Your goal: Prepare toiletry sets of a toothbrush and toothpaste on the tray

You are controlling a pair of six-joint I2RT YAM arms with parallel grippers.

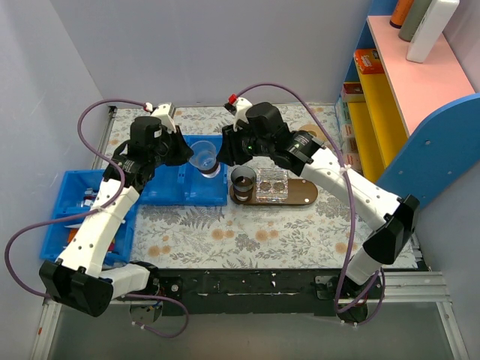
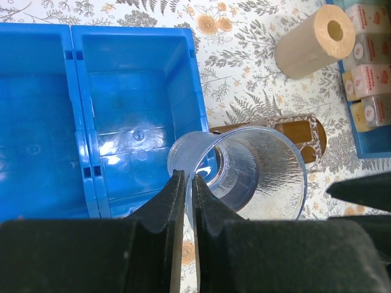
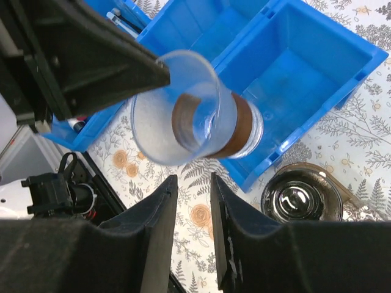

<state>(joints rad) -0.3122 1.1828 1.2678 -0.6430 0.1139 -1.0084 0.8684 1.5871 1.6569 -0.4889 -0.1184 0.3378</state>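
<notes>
Left wrist shows left jaws clamped on clear cup (image 2: 264,163) rim; right jaws parted, empty.

The clear cup (image 2: 263,165) in the left end effector (image 2: 188,180) is thin see-through plastic, smooth and shiny, with a matt brown band round it. The fingers of that end effector and of the right end effector (image 3: 192,180) are matt black. Below the left end effector, the blue bin (image 2: 134,91) is glossy moulded plastic. Beneath the right end effector, the bench (image 3: 360,134) has a matt floral-printed covering, the dark cup (image 3: 300,196) is highly glossy, and the tray (image 1: 304,193) is dark brown wood with a slight sheen. Beyond the left end effector, a beige roll (image 2: 311,43) looks matt and cardboard-like.
</notes>
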